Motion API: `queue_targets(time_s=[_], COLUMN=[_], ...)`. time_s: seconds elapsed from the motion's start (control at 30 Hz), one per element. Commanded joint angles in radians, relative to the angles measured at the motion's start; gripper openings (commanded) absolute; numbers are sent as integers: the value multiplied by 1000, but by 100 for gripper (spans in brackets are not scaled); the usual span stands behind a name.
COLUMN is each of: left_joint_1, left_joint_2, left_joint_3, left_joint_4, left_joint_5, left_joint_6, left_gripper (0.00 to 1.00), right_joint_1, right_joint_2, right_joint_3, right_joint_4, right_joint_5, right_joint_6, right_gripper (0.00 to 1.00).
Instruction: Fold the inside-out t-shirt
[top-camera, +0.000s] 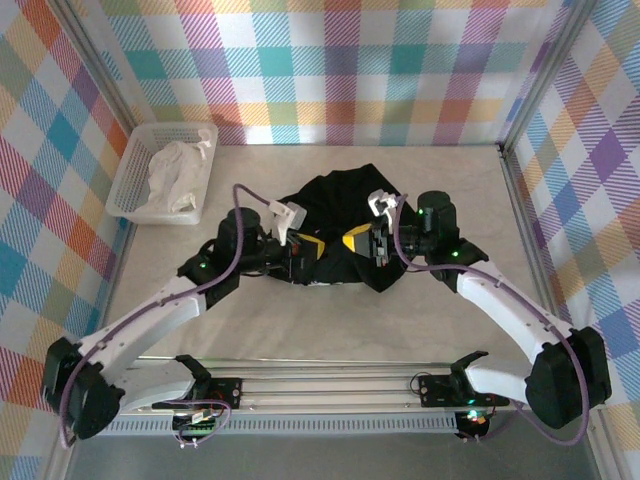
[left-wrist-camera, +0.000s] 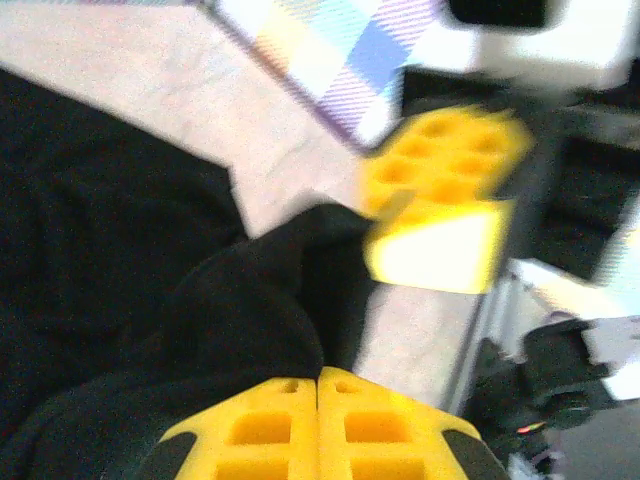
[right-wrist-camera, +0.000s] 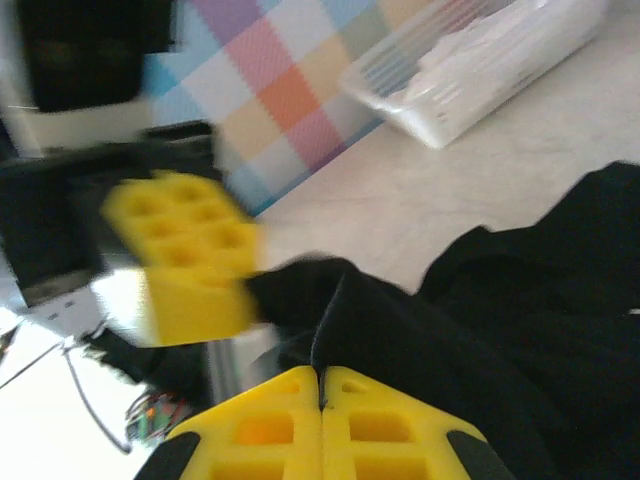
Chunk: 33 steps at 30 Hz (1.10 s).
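We see bright, even light from above on the pale surface (top-camera: 330, 330); both wrist views are blurred, and the t-shirt (top-camera: 335, 195) reads as flat black.

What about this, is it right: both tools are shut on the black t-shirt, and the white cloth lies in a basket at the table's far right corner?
Not quite. The top external view shows the basket with the white cloth at the far left corner, not the right. The left tool and right tool are shut on the black t-shirt.
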Motion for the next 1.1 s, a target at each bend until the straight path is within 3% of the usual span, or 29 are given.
queue_targets(time_s=[0.0,0.1,0.3,0.43,0.57,0.67,0.8,0.93,1.07], left_joint_1=[0,-1,-10,-11,-10,-11,-11,-11,-10], left_joint_2=[-114,-162,-133,-129,-125,-117,-103,-85,-78], left_joint_3=[-1,-2,7,14,14,15,18,19,-24], left_joint_4=[99,53,25,19,48,50,33,-96,-178], left_joint_5=[81,30,-3,-53,-64,-85,-107,-287,-432], left_joint_6=[-85,-73,-78,-100,-135,-143,-128,-108,-136], left_gripper=[0,0,0,0,0,0,0,0,0], right_joint_1=[62,93,106,106,106,107,137,209,293], right_joint_2=[-42,-50,-30,-7,20,-20,-108,-74,61], right_joint_3=[56,65,100,166,204,173,78,23,-15], right_joint_4=[-54,-73,-106,-277,-427,-460,-423,-417,-366], right_joint_5=[247,338,349,526,663,695,621,586,626], right_joint_6=[-21,-35,-19,-44,-55,-63,-68,-49,17], right_gripper=[0,0,5,8,31,35,40,40,44])
